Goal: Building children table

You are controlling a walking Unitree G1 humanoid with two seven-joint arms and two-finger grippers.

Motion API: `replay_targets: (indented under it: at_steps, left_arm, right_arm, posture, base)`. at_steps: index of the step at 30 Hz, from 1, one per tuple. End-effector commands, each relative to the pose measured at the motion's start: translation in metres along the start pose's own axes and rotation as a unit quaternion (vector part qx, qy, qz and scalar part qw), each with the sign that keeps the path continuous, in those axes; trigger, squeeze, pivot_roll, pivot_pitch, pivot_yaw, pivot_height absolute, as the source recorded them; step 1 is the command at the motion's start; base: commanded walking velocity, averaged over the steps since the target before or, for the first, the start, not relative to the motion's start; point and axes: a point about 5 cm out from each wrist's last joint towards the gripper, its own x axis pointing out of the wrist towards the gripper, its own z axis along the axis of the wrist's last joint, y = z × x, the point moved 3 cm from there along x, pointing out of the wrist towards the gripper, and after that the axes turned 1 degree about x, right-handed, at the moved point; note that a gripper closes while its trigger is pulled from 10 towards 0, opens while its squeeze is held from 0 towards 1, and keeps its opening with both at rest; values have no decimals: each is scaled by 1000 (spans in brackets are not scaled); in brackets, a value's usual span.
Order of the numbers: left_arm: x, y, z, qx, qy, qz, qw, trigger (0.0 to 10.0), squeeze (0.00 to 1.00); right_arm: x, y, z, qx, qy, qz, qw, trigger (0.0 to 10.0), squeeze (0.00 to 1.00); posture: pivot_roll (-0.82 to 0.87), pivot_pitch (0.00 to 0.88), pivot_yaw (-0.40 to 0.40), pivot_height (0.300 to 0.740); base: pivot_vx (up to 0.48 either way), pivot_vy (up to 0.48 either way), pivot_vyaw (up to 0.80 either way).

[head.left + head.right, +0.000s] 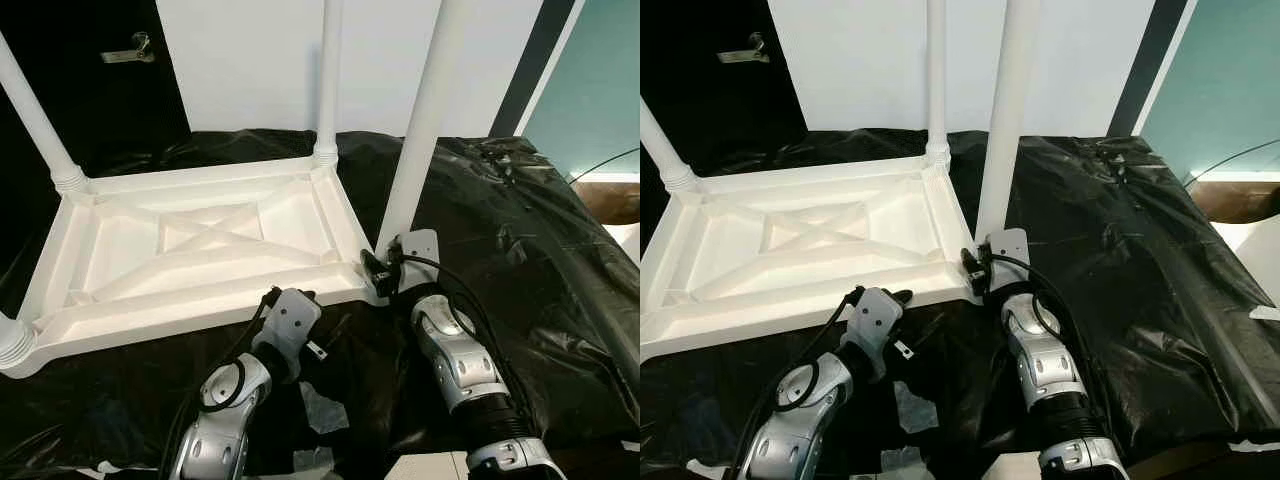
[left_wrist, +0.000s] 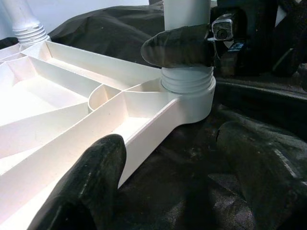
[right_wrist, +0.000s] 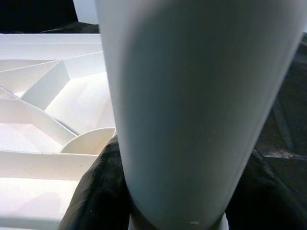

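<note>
A: Starting at the left, what lies on the black plastic sheet (image 1: 520, 230)?

B: A white children's table top (image 1: 190, 250), upside down, ribbed underside facing up. It takes up the left and middle of the sheet. Legs stand up from its corners: the far-left leg (image 1: 30, 110), a far-right leg (image 1: 328, 80), and at the near-left corner only a ribbed leg base (image 1: 12, 342) at the picture's edge.

A: And the left gripper (image 1: 292, 300)?

B: It sits at the near edge of the table top, right of the middle. Its fingers (image 2: 91, 177) are apart, one resting against the near rim, the other off the table over the black sheet. It clamps nothing.

A: Moving right?

B: The near-right leg (image 1: 425, 110) stands upright in the near-right corner socket (image 2: 189, 96), its threaded collar just above the socket rim. The right gripper (image 1: 382, 268) is clamped on this leg low down, just above the collar, one black finger on each side of the white tube.

A: Anything else further right?

B: The sheet runs on, wrinkled, to the right edge. Beyond it stand a teal wall (image 1: 595, 80) and a white wall (image 1: 260, 60) behind the table. Far left, a dark door with a metal handle (image 1: 130, 48).
</note>
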Motion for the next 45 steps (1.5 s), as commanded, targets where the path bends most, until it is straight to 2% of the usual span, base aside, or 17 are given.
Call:
replay_targets:
  at_steps: [1,6,13,14,15,16,17,19,21,25,31,32,33,34,38,39,45]
  left_arm:
    - [2,7,-1,-4,4,49,999,10000,0]
    - [3,7,0,-4,3,50,999,10000,0]
    - [4,9,0,-3,2,52,999,10000,0]
    - [4,10,1,-2,1,53,999,10000,0]
    - [4,10,1,-2,1,53,999,10000,0]
    - [4,11,1,-1,0,54,999,10000,0]
    - [5,12,1,-1,0,55,998,10000,0]
    - [5,12,1,-1,0,55,998,10000,0]
    - [6,12,2,0,-1,55,998,10000,0]
    - [7,11,2,0,-2,55,999,10000,0]
    - [1,17,2,1,-1,78,997,10000,0]
    - [1,18,2,0,-1,80,997,10000,0]
    - [1,18,2,0,-1,82,997,10000,0]
    - [1,18,2,-1,-2,84,996,10000,0]
    - [1,18,2,-1,-2,85,996,10000,0]
    - [1,19,3,-1,-2,86,996,10000,0]
    - [-1,20,3,-1,-2,91,996,10000,0]
  right_arm:
    - [-5,-15,-14,-12,28,-12,999,10000,980]
    - [-7,-23,-7,-16,13,12,1000,10000,1000]
    - [-8,-37,3,-28,-2,101,995,10000,1000]
    - [-7,-38,4,-29,-2,122,992,10000,514]
    - [-7,-38,4,-29,-2,122,992,10000,514]
    - [-6,-37,3,-37,1,149,988,10000,0]
    - [-3,-35,3,-44,7,178,983,10000,0]
    - [-3,-35,3,-44,7,178,983,10000,0]
    - [4,-27,4,-57,15,232,971,10000,0]
    - [7,-22,5,-63,18,254,965,10000,0]
    - [21,-14,9,-91,49,318,942,10000,0]
    - [21,-14,9,-97,51,328,938,9373,0]
    - [21,-14,9,-101,53,333,936,9373,0]
    - [22,-14,10,-103,55,336,934,2235,0]
    - [23,-16,10,-103,56,340,933,2235,0]
    - [23,-17,10,-105,57,342,932,0,0]
    - [25,-27,5,-103,74,317,940,0,0]
  posture:
    - [144,0,-64,740]
    - [143,0,-67,740]
    - [139,0,-67,740]
    - [140,0,-66,740]
    - [140,0,-66,740]
    - [140,0,-66,740]
    - [139,0,-65,740]
    - [139,0,-65,740]
    - [147,0,-66,740]
    - [147,0,-66,740]
    - [186,0,-86,740]
    - [191,0,-90,740]
    - [191,0,-90,740]
    - [193,0,-92,740]
    - [193,0,-92,740]
    - [197,0,-96,740]
    - [199,0,-101,740]
  base:
    - [0,0,0]
    - [0,0,0]
    - [0,0,0]
    - [0,0,0]
    - [0,0,0]
    - [0,0,0]
    - [0,0,0]
    - [0,0,0]
    - [0,0,0]
    - [0,0,0]
    - [0,0,0]
    - [0,0,0]
    - [0,0,0]
    - [0,0,0]
    - [0,0,0]
    - [0,0,0]
    - [0,0,0]
